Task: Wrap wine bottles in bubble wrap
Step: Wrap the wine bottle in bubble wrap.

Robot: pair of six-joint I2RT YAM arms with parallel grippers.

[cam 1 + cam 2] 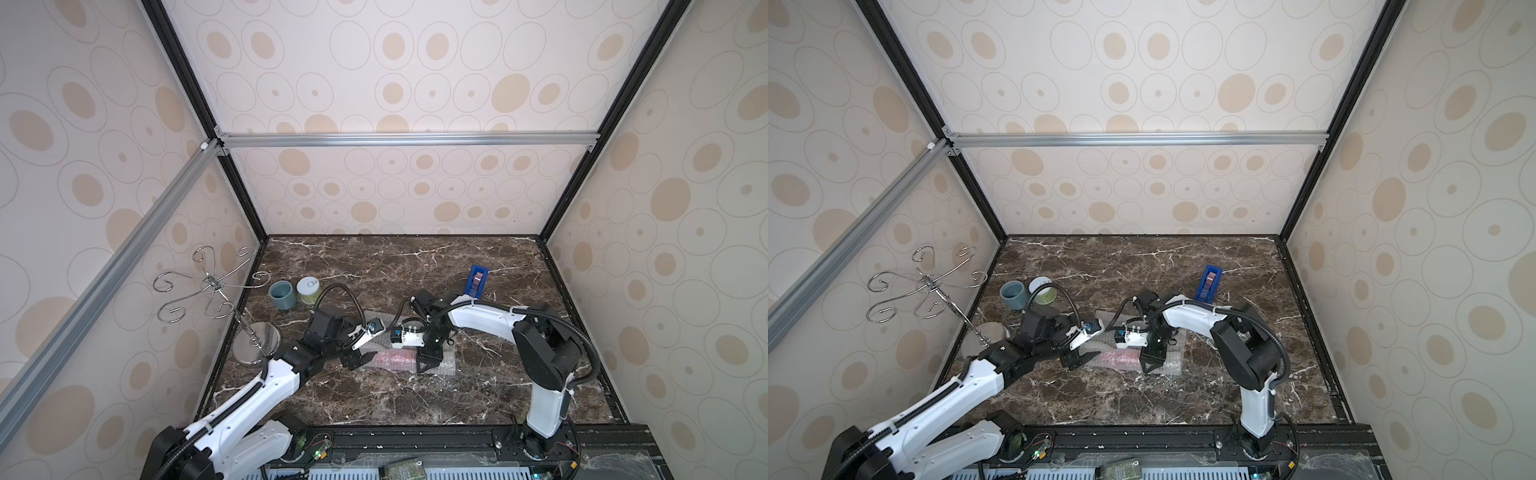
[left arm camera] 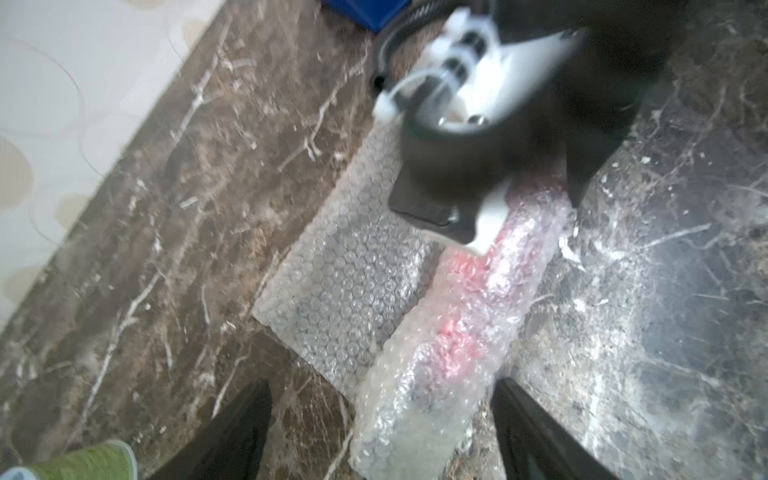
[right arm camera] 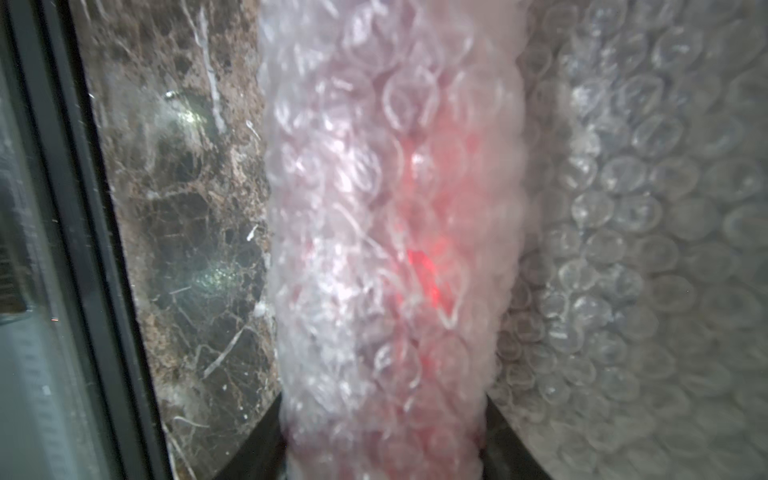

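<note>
The wine bottle (image 1: 395, 358) (image 1: 1119, 357) lies on its side mid-table, rolled in the bubble wrap, its pink-red liquid showing through (image 2: 465, 299) (image 3: 415, 249). A flat, unrolled part of the bubble wrap (image 2: 345, 282) (image 3: 644, 249) spreads on the table on the roll's far side. My right gripper (image 1: 428, 361) (image 1: 1152, 361) (image 2: 507, 195) (image 3: 384, 415) is shut on the roll's right part, a finger pressed against each side. My left gripper (image 1: 359, 359) (image 1: 1084, 358) (image 2: 382, 386) is open at the roll's left end, its fingers wide apart and clear of the wrap.
A blue tape dispenser (image 1: 478, 282) stands behind the right arm. A grey-blue cup (image 1: 282, 294) and a green-and-white jar (image 1: 308, 289) sit at the back left. A metal hook stand (image 1: 212, 286) with a round base (image 1: 255, 343) stands by the left wall.
</note>
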